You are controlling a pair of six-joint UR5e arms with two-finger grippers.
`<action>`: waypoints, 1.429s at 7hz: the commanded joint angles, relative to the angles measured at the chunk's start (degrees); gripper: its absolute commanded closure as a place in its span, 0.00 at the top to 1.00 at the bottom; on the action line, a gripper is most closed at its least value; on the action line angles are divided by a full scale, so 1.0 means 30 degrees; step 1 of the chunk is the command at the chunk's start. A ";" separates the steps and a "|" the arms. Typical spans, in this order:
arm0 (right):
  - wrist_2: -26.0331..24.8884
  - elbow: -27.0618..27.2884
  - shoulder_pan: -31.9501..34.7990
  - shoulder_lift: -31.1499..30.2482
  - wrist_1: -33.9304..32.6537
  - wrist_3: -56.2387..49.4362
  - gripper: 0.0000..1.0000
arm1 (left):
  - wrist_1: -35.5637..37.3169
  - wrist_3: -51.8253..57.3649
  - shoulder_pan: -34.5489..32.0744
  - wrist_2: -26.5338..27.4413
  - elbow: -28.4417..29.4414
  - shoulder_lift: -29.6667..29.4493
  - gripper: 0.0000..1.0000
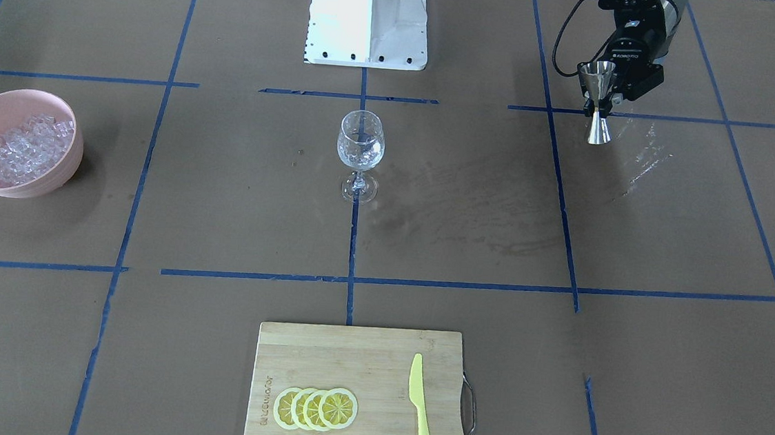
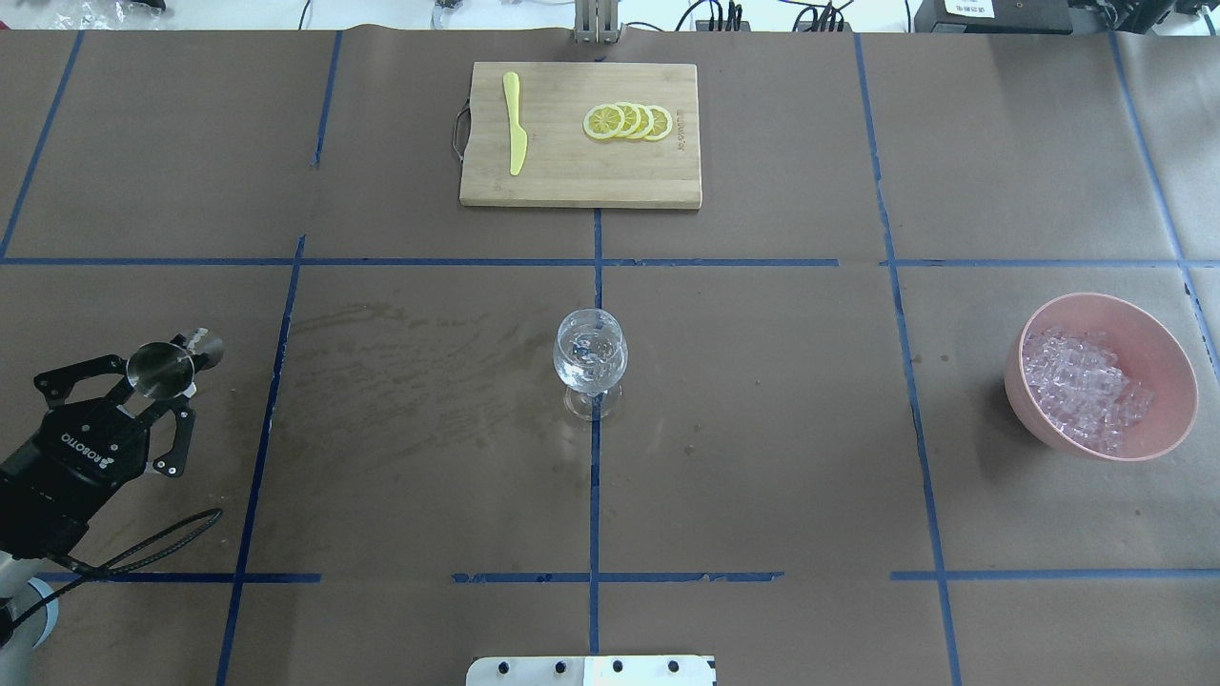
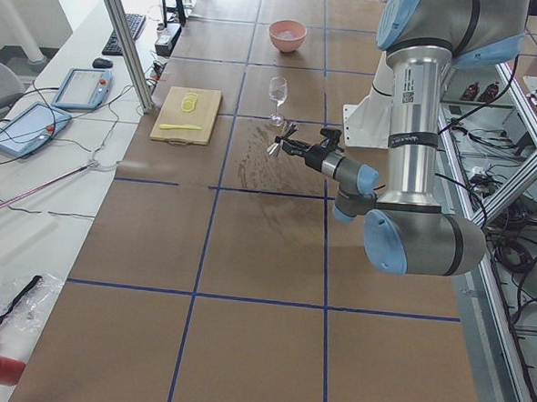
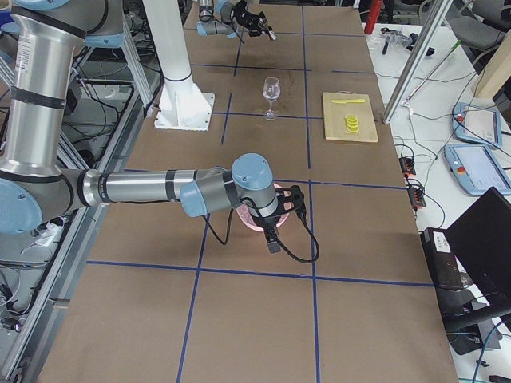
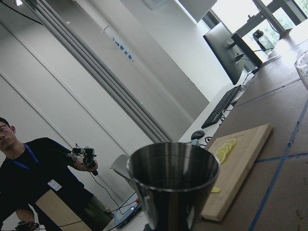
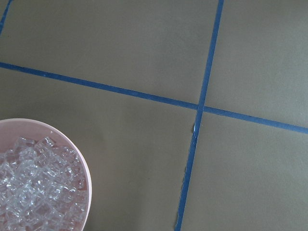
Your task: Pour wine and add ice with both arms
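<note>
My left gripper [image 1: 601, 101] is shut on the waist of a steel jigger [image 1: 600, 129] and holds it upright above the table, far to the left of the wine glass [image 2: 591, 362]. The jigger fills the lower middle of the left wrist view [image 5: 171, 187]; its inner wall can be seen, and no wine shows. The clear stemmed glass [image 1: 359, 149] stands at the table's middle. The ice [image 2: 1082, 386] fills a pink bowl [image 2: 1172, 372] at the right. My right gripper [image 4: 283, 203] shows only in the exterior right view, near the bowl; it is open. The ice [image 6: 33, 187] shows below it.
A wooden cutting board [image 2: 553, 181] with lemon slices [image 2: 629, 122] and a yellow knife [image 2: 515, 133] lies at the far middle edge. The white robot base [image 1: 368, 19] is in front of the glass. Wet smears [image 2: 419, 353] mark the paper left of the glass.
</note>
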 commanded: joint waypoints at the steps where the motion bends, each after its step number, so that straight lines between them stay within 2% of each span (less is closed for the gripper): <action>1: -0.0010 0.0011 0.0000 -0.0001 0.0000 0.0020 1.00 | 0.0705 -0.7438 0.0598 -0.0490 0.0131 0.0325 0.00; 5: -0.0010 0.0070 0.0000 0.0028 0.0000 0.0020 1.00 | 0.4567 -1.3254 0.0542 -0.0607 0.0160 0.0677 0.00; 6: -0.0010 0.0099 0.0000 0.0028 0.0000 0.0020 1.00 | 0.5825 -1.5586 0.0426 -0.1129 0.0160 0.0707 0.00; 7: -0.0010 0.0099 0.0000 0.0028 0.0000 0.0020 1.00 | 0.7346 -1.9322 -0.0184 -0.2701 0.0102 0.0737 0.00; 8: -0.0010 0.0099 0.0000 0.0028 0.0000 0.0020 1.00 | 0.8637 -2.0403 -0.1119 -0.3239 0.0102 0.0737 0.00; 9: -0.0010 0.0128 0.0000 0.0028 0.0000 0.0020 1.00 | 0.8882 -2.0588 -0.1447 -0.3128 0.0363 0.0795 0.00; 10: -0.0010 0.0128 0.0000 0.0028 0.0000 0.0078 1.00 | 0.8884 -2.0590 -0.1479 -0.1706 0.0858 0.0796 0.00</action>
